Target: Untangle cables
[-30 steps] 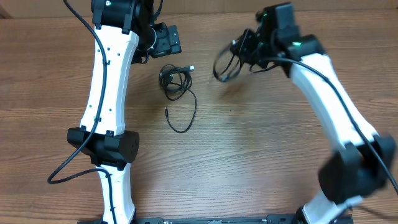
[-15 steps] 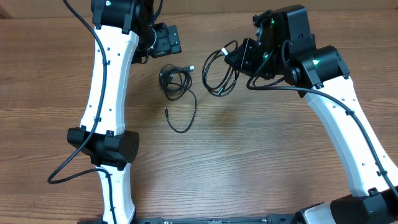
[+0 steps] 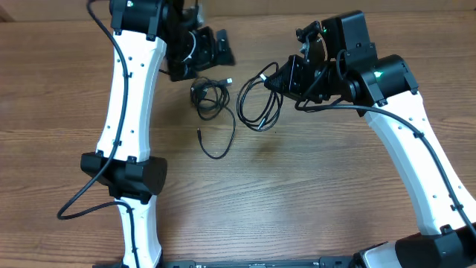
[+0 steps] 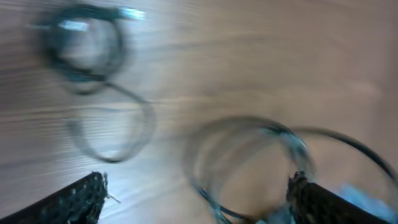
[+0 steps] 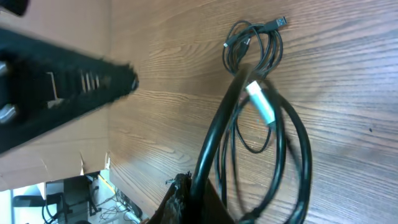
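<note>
From above, the right pincer is clamped on a cable loop beside a loose cable lying on the bench. The blurry left wrist view shows the left pincer wide apart. The right wrist view shows the loop gripped

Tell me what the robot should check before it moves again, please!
1. Right gripper shut on the looped cable: ok.
2. Left gripper open and empty: ok.
3. Looped cable apart from the coiled cable on the table: ok, narrowly.
4. Left wrist view sharp: not ok, blurred.
5. Looped cable's silver plug free of its loops: cannot tell.
</note>
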{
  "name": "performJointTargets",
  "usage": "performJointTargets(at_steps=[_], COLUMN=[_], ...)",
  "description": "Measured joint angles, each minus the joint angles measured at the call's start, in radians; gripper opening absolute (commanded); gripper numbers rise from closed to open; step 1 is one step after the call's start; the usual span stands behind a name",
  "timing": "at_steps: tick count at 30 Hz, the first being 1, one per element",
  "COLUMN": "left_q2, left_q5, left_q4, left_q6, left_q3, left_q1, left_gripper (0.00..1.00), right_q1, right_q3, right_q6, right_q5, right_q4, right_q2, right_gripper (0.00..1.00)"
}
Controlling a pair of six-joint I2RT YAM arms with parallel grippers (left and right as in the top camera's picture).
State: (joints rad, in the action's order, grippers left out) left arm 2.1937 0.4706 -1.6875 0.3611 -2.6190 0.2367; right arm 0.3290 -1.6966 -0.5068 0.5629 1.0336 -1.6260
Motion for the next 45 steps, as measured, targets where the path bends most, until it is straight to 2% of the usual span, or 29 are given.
performJointTargets(at_steps=[4, 8, 9, 16, 24, 29, 35, 40, 45], left_q2=[0.0, -0.019, -0.032, -0.243, -0.568, -0.727, -0.83, -0.821, -0.767], left_q5=[0.116, 0.115, 0.097, -0.074, -0.292, -0.36, -0.402, -0.408, -0.409], left_q4=[0.0, 0.0, 0.0, 0.0, 0.0, 0.001, -0.003, 0.007, 0.047], left_q6=[-0.063, -0.084, -0.084, -0.057, 0.04, 0.097, 0.145, 0.182, 0.192], left_q3=[0.0, 0.001, 0.002, 0.009, 0.031, 0.207, 0.474, 0.613, 0.661], left_q1=[0.04, 0.099, 0.115, 0.197, 0.188, 0.187, 0.187, 0.187, 0.187], left_gripper=[0.87, 0.96, 0.99, 1.0, 1.0, 1.0, 1.0, 1.0, 1.0], right_q1=[0.0, 0.0, -0.001, -0.04, -0.05, -0.049, -0.049, -0.049, -0.049], right_q3=[0.0, 0.0, 0.0, 0.0, 0.0, 0.0, 0.0, 0.0, 0.0], right_q6=[0.007, 0.035, 0.039, 0.056, 0.06, 0.062, 0.063, 0.063, 0.076], right_q5=[0.003, 0.0, -0.003, -0.018, 0.017, 0.044, 0.108, 0.22, 0.33], right_q4=[0.033, 0.078, 0.087, 0.132, 0.116, 0.113, 0.09, 0.048, 0.04], right_q2=[0.0, 0.0, 0.0, 0.0, 0.0, 0.0, 0.0, 0.0, 0.0], right_gripper=[0.04, 0.04, 0.04, 0.04, 0.04, 0.04, 0.04, 0.04, 0.04])
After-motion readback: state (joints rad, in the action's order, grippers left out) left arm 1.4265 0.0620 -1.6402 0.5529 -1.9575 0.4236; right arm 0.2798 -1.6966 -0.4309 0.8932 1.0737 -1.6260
